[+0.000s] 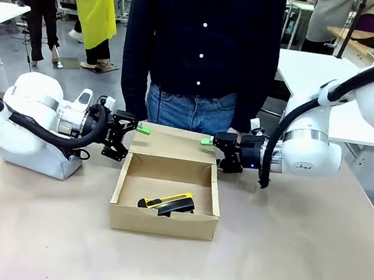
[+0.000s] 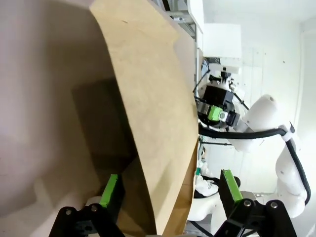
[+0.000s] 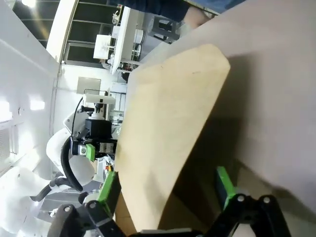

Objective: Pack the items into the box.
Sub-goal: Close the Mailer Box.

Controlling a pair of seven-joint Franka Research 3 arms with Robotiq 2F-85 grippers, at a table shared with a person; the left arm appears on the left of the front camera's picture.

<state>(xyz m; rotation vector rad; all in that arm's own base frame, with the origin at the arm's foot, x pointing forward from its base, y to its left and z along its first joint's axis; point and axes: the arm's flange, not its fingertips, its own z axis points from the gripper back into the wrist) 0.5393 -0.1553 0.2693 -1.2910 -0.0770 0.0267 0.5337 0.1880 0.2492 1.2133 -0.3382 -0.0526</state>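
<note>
Shallow brown cardboard box [image 1: 161,221] holds the yellow utility knife [image 1: 168,199] and black stapler [image 1: 179,207]; left hand [image 1: 131,140] and right hand [image 1: 214,153], both released, straddle its lid flap [image 1: 172,143].

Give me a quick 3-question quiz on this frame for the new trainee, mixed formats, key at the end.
1. True or false: the knife and stapler lie in the box.
2. What passes between the fingers of the left gripper and the right gripper? A) the lid flap B) the stapler C) the knife
3. Fill in: both grippers are ____ (open or shut).
Key: 1 true; 2 A; 3 open.
</note>
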